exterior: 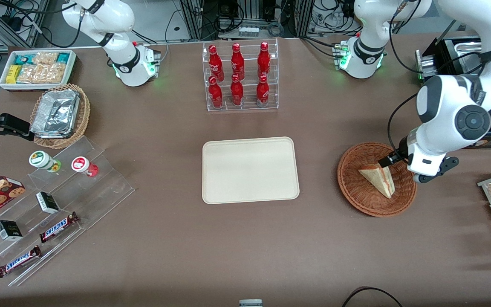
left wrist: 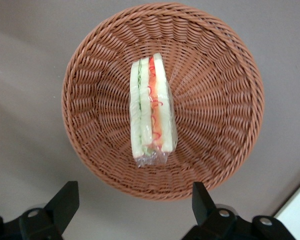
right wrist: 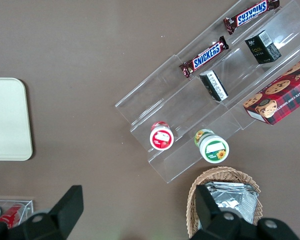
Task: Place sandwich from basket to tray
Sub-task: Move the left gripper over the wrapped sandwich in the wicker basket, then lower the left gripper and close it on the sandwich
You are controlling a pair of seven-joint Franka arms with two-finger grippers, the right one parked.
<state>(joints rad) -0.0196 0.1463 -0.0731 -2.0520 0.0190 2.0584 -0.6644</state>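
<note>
Claw [exterior: 392, 160] spread wide and empty, poised over the basket [exterior: 352, 187] at the right of the front frame, likely to straddle the wedge. Sandwich [left wrist: 151, 111] inside the basket on its crust, cut edge up, centred ahead of the fingers, untouched. Tray [exterior: 211, 170] mid-frame on the tabletop [exterior: 245, 247], well apart, bare.

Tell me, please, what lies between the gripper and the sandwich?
Nothing. In the left wrist view the open gripper hangs above the basket, and only air and bare wicker separate its fingers from the wrapped sandwich. The front view agrees.
</note>
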